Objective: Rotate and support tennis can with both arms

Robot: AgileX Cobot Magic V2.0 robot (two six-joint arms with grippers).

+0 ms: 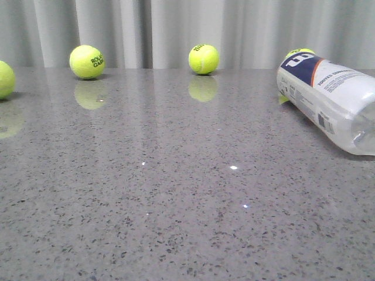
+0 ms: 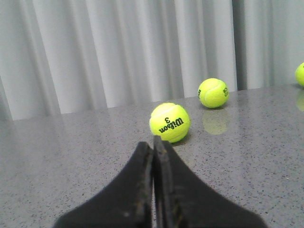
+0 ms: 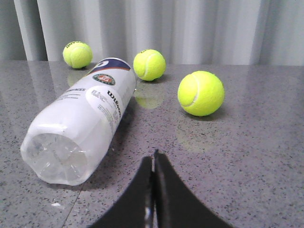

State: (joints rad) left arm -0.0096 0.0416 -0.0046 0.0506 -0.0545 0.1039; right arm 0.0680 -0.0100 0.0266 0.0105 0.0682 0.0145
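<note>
The tennis can [image 1: 331, 99] lies on its side at the right of the grey table, its clear base toward the front right edge and its navy-and-white label end toward the back. In the right wrist view the tennis can [image 3: 80, 123] lies with its clear base toward the camera. My right gripper [image 3: 153, 159] is shut and empty, a short way from the can's base. My left gripper [image 2: 153, 142] is shut and empty, and points at a Wilson tennis ball [image 2: 169, 122]. Neither arm shows in the front view.
Tennis balls stand along the back of the table: one at the left edge [image 1: 4, 79], one further right [image 1: 87, 61], one in the middle [image 1: 203, 58], one partly behind the can [image 1: 300, 52]. A grey curtain [image 1: 187, 29] hangs behind. The right wrist view shows another ball [image 3: 201, 93] beside the can.
</note>
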